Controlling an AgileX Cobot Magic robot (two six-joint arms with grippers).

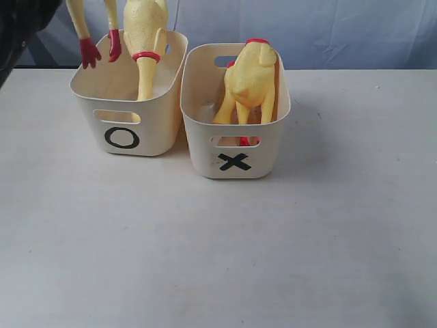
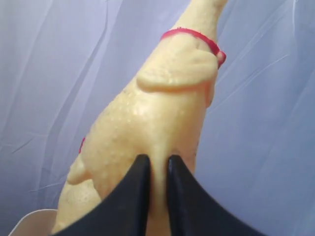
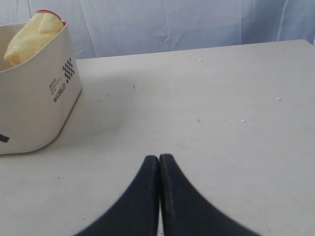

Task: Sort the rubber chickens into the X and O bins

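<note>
The O bin (image 1: pixel 123 137) stands at the left and the X bin (image 1: pixel 234 162) beside it on the right. A large rubber chicken (image 1: pixel 145 27) hangs head up over the O bin, its red feet (image 1: pixel 89 53) dangling at the rim. My left gripper (image 2: pixel 157 160) is shut on a fold of this chicken's body (image 2: pixel 162 108); the gripper is out of the exterior view. Yellow chicken bodies (image 1: pixel 251 82) fill the X bin. My right gripper (image 3: pixel 159 157) is shut and empty, low over the table, with the X bin (image 3: pixel 34 98) off to one side.
The pale table (image 1: pixel 218 260) stretches bare in front of and to the right of the bins. A blue cloth backdrop (image 1: pixel 341 31) hangs behind. A dark shape (image 1: pixel 17 27) sits at the far left corner.
</note>
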